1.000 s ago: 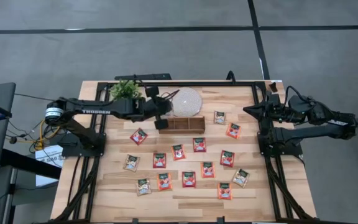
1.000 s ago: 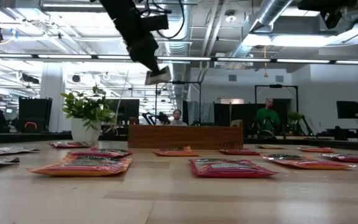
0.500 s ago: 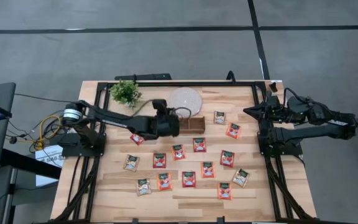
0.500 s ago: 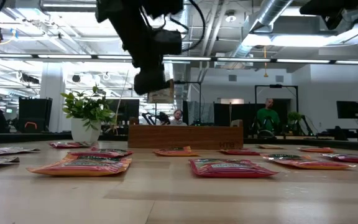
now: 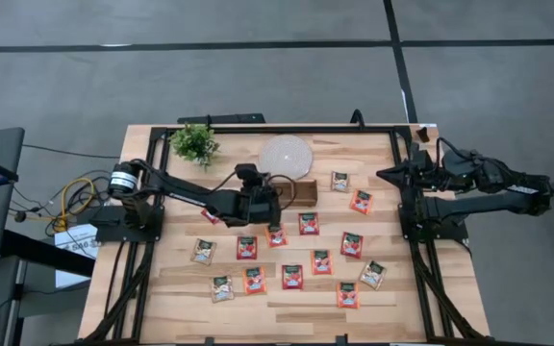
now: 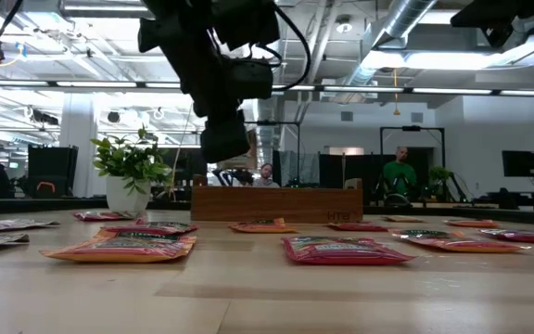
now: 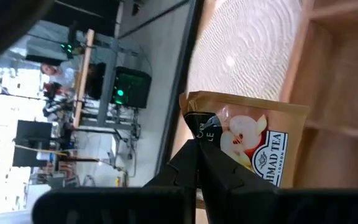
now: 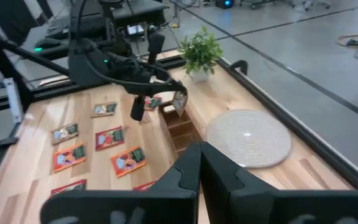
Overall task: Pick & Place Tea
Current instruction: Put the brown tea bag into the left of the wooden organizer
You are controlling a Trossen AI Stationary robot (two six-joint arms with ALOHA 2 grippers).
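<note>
My left gripper [image 5: 275, 196] hovers over the left end of the brown wooden tray [image 5: 298, 192], shut on a pale beige tea sachet [image 7: 248, 142] with a fruit picture. The same sachet shows in the right wrist view [image 8: 179, 101] and is hidden behind the gripper in the low view [image 6: 246, 147]. Several red-orange and a few pale sachets [image 5: 309, 223] lie flat on the table. My right gripper [image 5: 385, 173] waits shut, raised at the table's right side. My left gripper pinches the sachet's edge by its dark printed strip [image 7: 209, 132] between its two fingers [image 7: 184, 169]. The fingers slant down from the table's left. The sachet sticks out past the fingertips, lifted clear above the tray's compartments [image 7: 344, 93].
A round white disc [image 5: 287, 154] lies just beyond the tray. A small potted plant [image 5: 194, 144] stands at the far left. Black frame rails [image 5: 412, 240] run along the table's sides. The sachets fill the table's middle and near part.
My left gripper has sunk and turned with the sachet, its wrist rolling. It now stands low over the tray's left end. The sachet has stayed in the hold, clear of the tray.
</note>
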